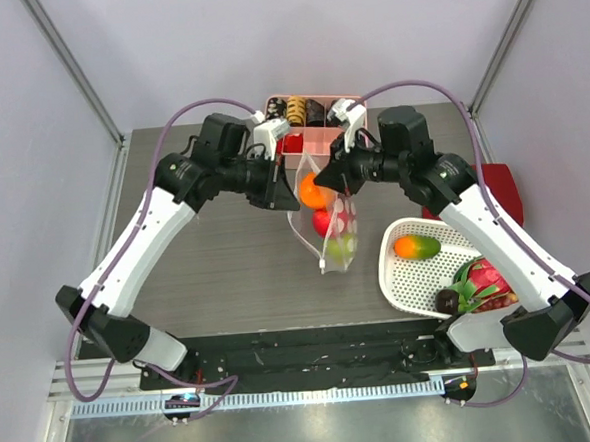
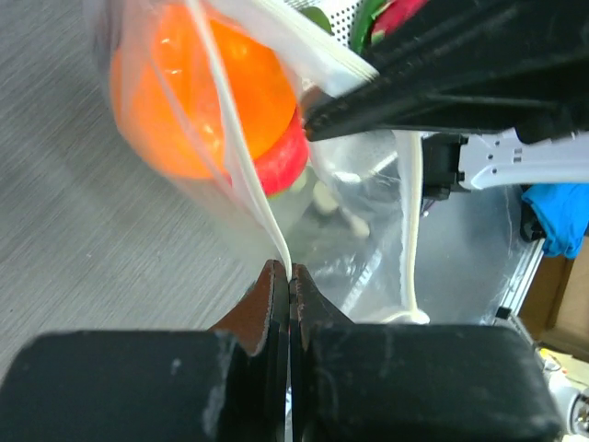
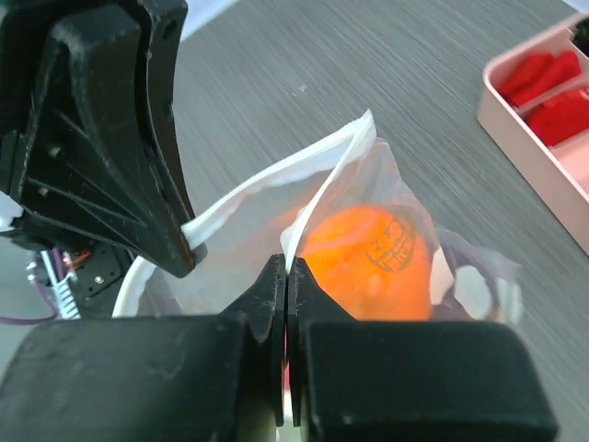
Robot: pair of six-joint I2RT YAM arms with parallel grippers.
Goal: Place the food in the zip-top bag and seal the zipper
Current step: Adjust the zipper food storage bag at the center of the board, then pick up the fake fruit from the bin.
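Observation:
The clear polka-dot zip-top bag (image 1: 333,231) hangs lifted over the table's middle. Inside it are an orange fruit (image 1: 314,193), a red apple (image 1: 323,222) and a green pear (image 1: 341,246). My left gripper (image 1: 285,181) is shut on the bag's whitish zipper strip (image 2: 260,207) at its left end. My right gripper (image 1: 324,172) is shut on the zipper strip (image 3: 317,204) at the other end. The orange fruit (image 2: 198,97) is in the upper left of the left wrist view with the red apple (image 2: 285,166) under it. The orange fruit (image 3: 373,264) sits just behind my right fingertips.
A pink compartment tray (image 1: 312,128) with dark and red snack pieces stands at the back. A white perforated basket (image 1: 403,274) at the right holds an orange-green fruit (image 1: 417,246) and a pink dragon fruit (image 1: 482,282). A red object (image 1: 504,190) lies at the right edge.

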